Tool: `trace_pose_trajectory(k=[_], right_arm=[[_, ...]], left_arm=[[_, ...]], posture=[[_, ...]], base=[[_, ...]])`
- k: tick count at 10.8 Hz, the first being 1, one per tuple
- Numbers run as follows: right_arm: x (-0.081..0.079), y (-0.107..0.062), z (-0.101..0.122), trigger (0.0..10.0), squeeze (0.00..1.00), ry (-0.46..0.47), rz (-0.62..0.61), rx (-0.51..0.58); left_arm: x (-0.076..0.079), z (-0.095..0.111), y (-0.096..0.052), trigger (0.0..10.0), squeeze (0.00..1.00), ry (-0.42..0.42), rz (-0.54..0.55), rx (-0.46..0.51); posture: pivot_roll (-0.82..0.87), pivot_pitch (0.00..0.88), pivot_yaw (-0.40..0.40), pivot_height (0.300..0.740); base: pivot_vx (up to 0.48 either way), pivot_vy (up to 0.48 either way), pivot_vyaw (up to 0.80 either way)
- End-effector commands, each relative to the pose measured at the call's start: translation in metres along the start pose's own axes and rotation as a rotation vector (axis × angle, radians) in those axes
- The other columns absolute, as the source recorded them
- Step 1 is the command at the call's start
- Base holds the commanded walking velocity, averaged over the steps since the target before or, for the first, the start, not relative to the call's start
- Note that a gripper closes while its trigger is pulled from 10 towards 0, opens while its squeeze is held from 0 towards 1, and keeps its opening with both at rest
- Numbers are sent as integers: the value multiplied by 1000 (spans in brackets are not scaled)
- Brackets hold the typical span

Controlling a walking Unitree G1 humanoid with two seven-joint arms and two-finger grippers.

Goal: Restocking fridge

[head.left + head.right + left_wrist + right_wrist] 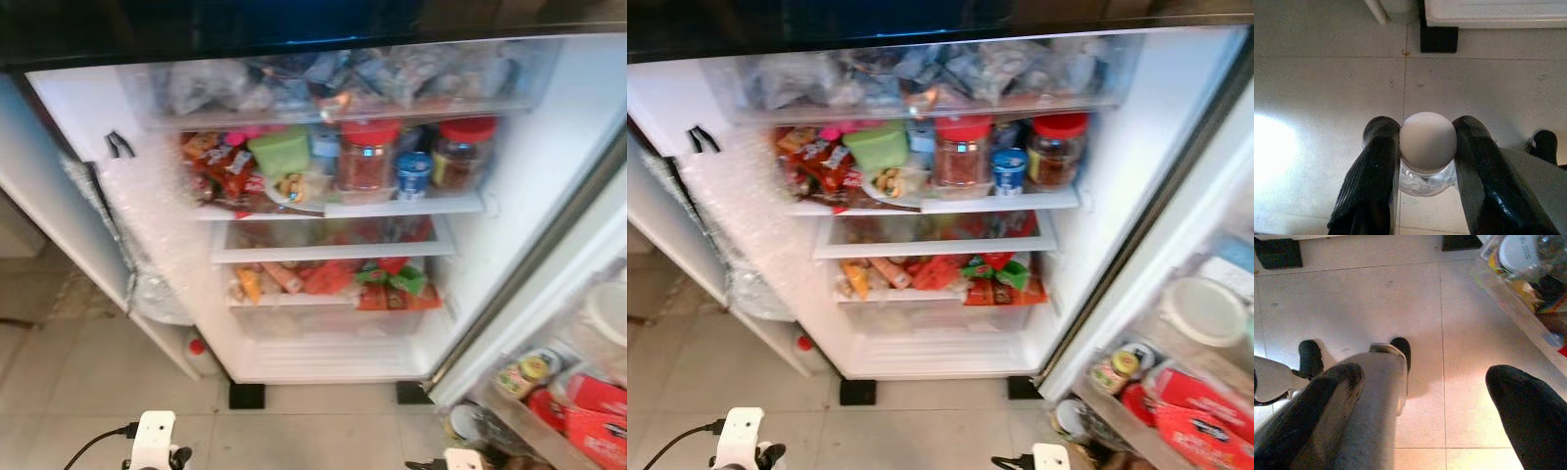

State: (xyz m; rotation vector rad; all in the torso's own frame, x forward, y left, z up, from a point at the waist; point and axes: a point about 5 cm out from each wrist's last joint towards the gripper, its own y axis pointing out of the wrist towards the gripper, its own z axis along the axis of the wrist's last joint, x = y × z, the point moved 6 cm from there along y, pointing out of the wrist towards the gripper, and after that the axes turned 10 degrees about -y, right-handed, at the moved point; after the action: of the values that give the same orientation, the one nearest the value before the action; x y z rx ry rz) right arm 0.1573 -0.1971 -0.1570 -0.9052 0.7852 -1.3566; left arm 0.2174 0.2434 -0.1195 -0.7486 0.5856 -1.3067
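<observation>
Your left claw (1427, 161) is closed around a small clear bottle (1427, 178) with a white ribbed cap (1428, 141); one black finger (1374, 176) presses on each side of the neck, just under the cap. You hold it low above the tiled floor (1327, 73), in front of the open fridge (549, 157). Your right claw (1425, 416) is wide open and holds nothing; its two fingers stand well apart over the same floor, near the fridge door (1215, 323).

You can see the fridge from the head views. At the top edge there is a clear drawer (333, 83) full of wrapped packets. On the shelf below it (402, 208) stand two jars with red lids (367, 157), and between them a small blue and white can (412, 174). A green box (279, 149) sits toward the left edge of this shelf, beside red snack packs (220, 171). The lower shelf (294, 301) carries red, orange and green packets (392, 284). A bottle with a red cap (199, 351) stands on the floor at the left bottom corner of the fridge. The door rack (1136, 411) at your right holds small jars (1117, 370) and a red carton (1200, 416).
</observation>
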Motion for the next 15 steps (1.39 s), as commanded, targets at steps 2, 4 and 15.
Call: trace_pose_trajectory(k=[2,4,15], right_arm=[[-4,0,-5,10000,0,10,12,-14],[-4,0,-5,10000,0,8,13,-12],[42,-10,-12,10000,0,-231,-410,-111]], left_arm=[[-9,-10,-3,10000,0,-11,23,-26],[-9,-11,-3,10000,0,-16,28,-30],[-8,-14,-4,10000,0,-27,20,-33]], posture=[[106,89,71,740],[106,90,72,740],[103,99,77,740]], base=[[0,0,0],[0,0,0],[0,0,0]])
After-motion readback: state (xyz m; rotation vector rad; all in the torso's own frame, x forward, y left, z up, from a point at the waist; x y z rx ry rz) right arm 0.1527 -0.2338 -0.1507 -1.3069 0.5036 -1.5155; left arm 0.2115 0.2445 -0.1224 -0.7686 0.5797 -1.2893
